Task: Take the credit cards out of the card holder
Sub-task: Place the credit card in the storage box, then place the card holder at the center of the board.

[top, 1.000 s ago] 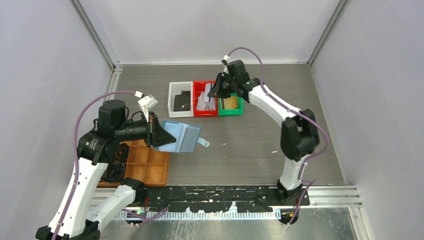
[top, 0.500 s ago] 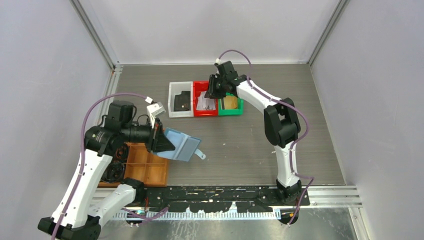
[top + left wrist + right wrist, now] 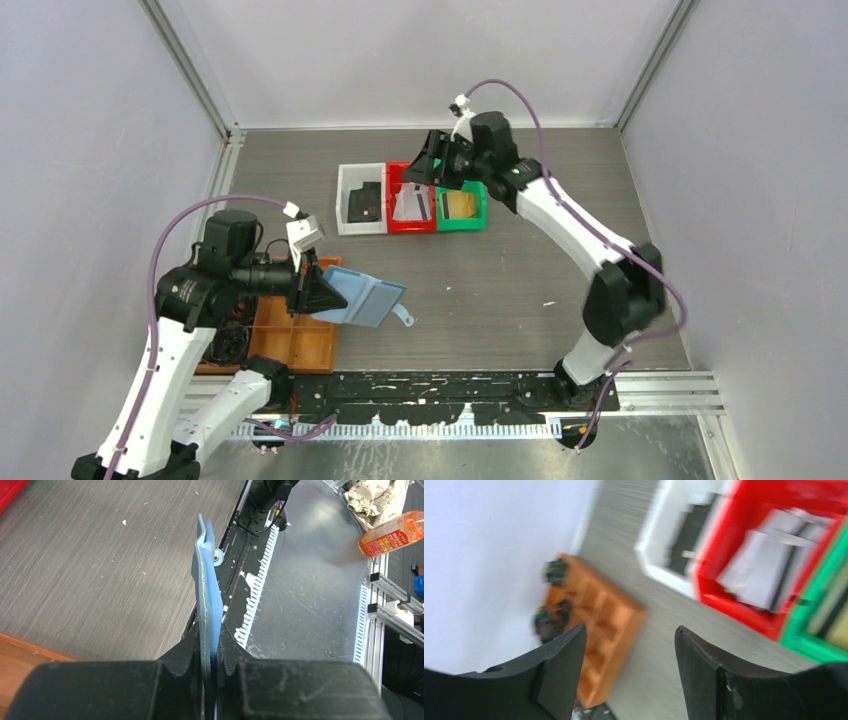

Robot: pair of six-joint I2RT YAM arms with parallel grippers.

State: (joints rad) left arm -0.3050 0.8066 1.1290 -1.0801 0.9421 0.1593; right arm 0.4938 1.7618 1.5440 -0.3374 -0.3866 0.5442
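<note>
While the card holder (image 3: 368, 300) is clamped edge-on in the closed left gripper (image 3: 318, 292) just beside the orange tray (image 3: 300, 340), the right gripper (image 3: 432, 172) is held open and empty above the red bin (image 3: 396, 226). Credit cards (image 3: 408, 206) are seen lying in that bin.

The right gripper (image 3: 630, 632) holds its jaws wide apart, nothing between them; beyond, all blurred, a white bin (image 3: 650, 542) with a dark card (image 3: 691, 532), a red bin (image 3: 724, 605) with grey-white cards (image 3: 764, 570) and a green bin (image 3: 806, 642) stand side by side; an orange-brown tray (image 3: 599, 625) lies near the wall (image 3: 499, 555).
</note>
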